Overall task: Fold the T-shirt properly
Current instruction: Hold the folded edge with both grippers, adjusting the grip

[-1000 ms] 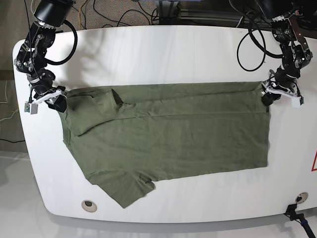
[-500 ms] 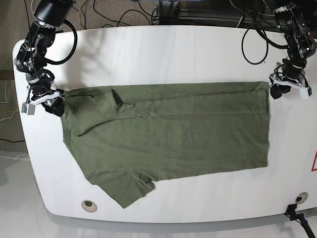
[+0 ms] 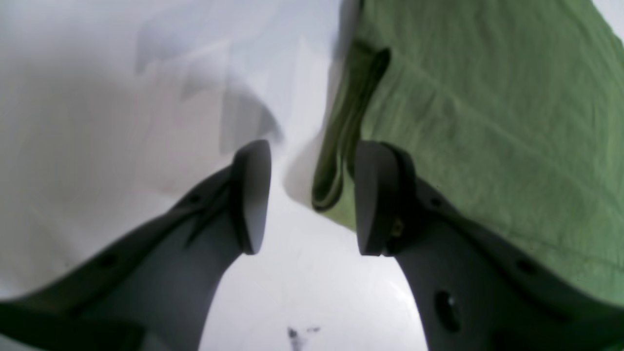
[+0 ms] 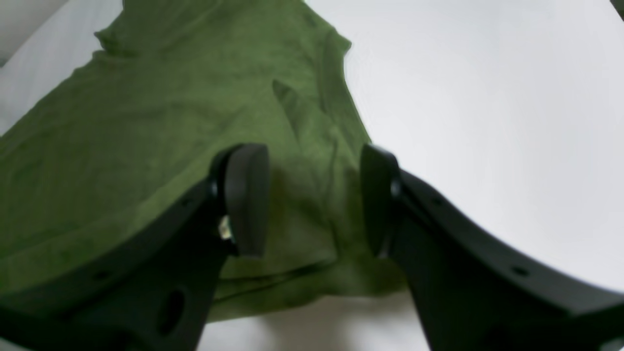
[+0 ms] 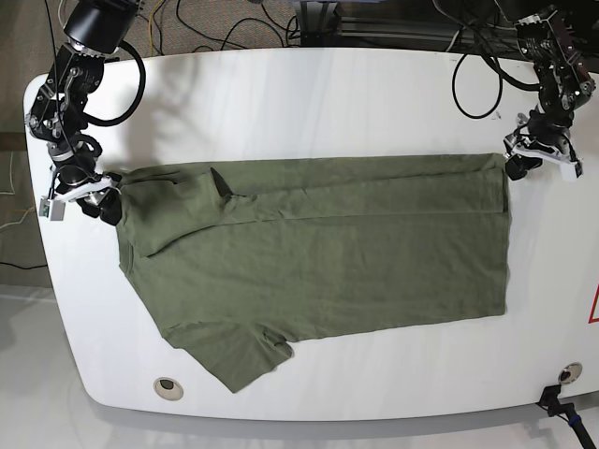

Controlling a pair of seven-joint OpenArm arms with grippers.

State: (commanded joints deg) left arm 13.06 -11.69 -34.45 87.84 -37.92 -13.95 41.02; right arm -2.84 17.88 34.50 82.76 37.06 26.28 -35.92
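- So, the worktop [image 5: 309,94]: I see a white rounded slab that carries everything, bare along its far half.
- The T-shirt [image 5: 318,267] lies spread flat across the middle of the worktop, hem toward the left arm's side and neck end toward the right arm's side. One long fold runs along its far edge, where a strip of cloth is doubled over; one sleeve pokes out toward the near edge.
- My read on progress: early. That one lengthwise strip is turned in; the near side, the sleeve and the crosswise folds are all left to do.
- The left tool [image 3: 304,197] stands open with nothing held; the doubled hem corner sits between its pads without being pinched.
- The right tool [image 4: 314,200] is open too, straddling the cloth at the shoulder corner with no grip on it.
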